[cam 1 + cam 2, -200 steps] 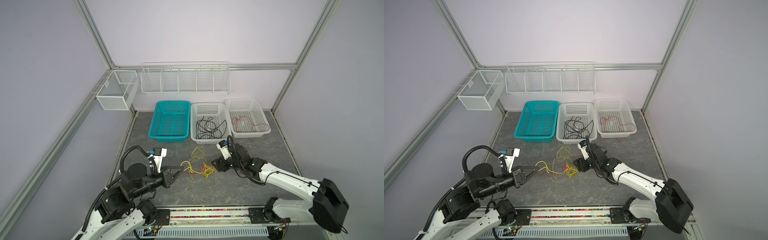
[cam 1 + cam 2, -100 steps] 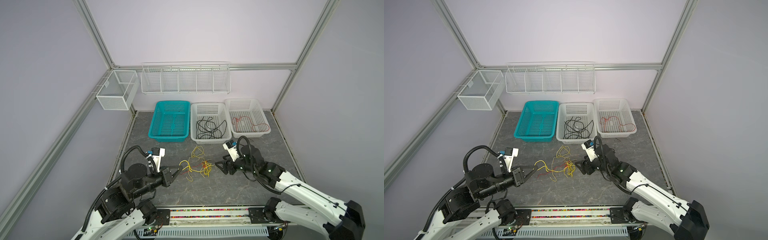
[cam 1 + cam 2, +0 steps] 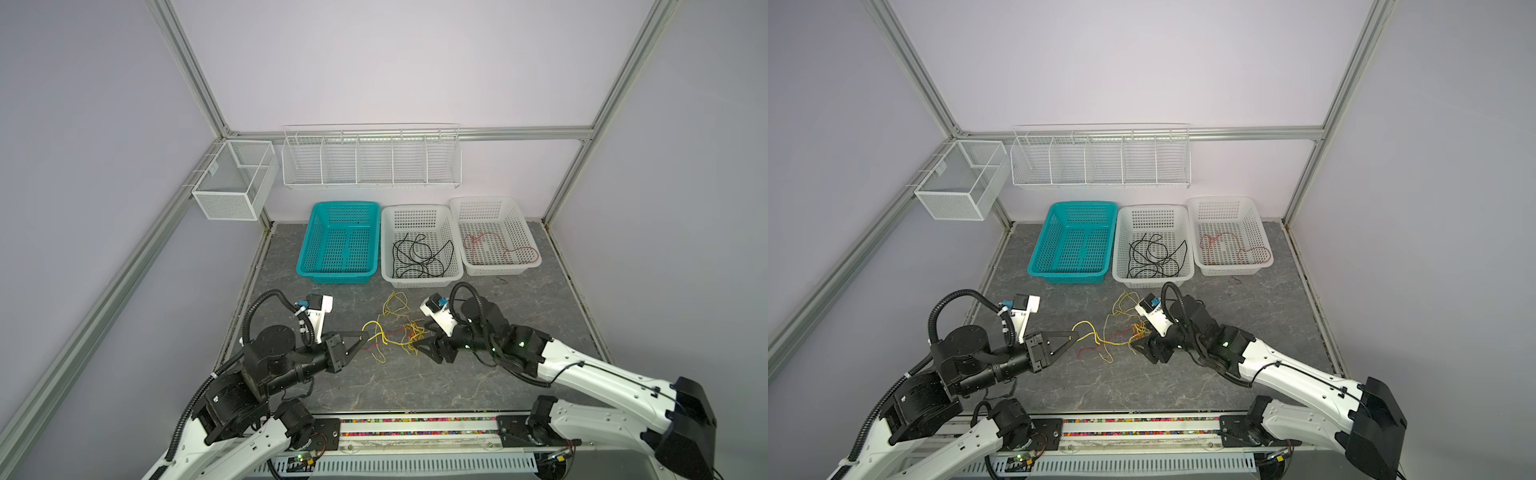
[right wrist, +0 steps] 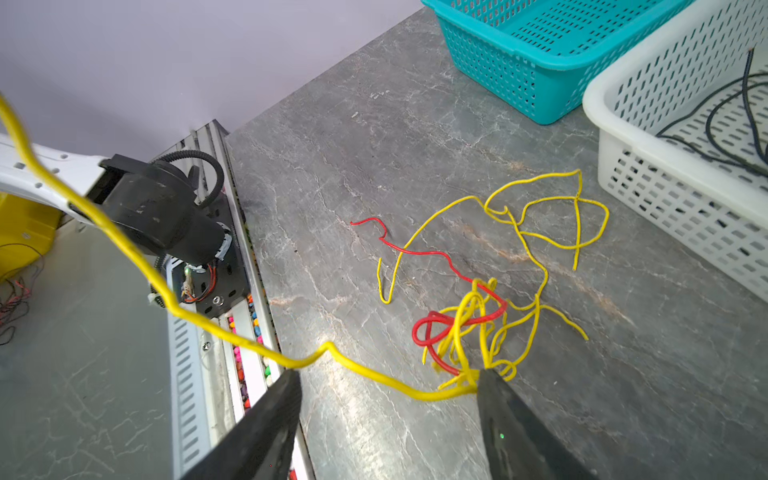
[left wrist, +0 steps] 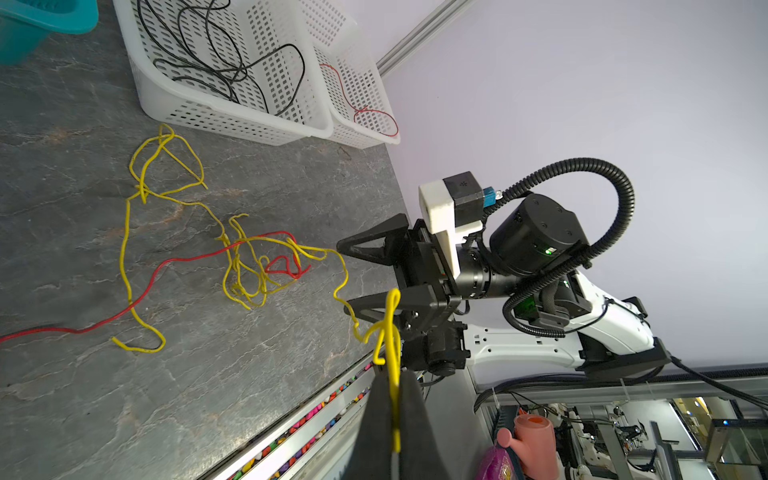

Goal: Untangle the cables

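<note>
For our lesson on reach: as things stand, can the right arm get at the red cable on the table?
Probably yes. The right gripper stands open, and the red cable loops just ahead of it, with nothing solid between. But yellow cable winds around it, so the gripper may catch that too.

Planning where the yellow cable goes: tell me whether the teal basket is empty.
Empty: the teal basket shows only its bare slotted floor, nothing inside.
</note>
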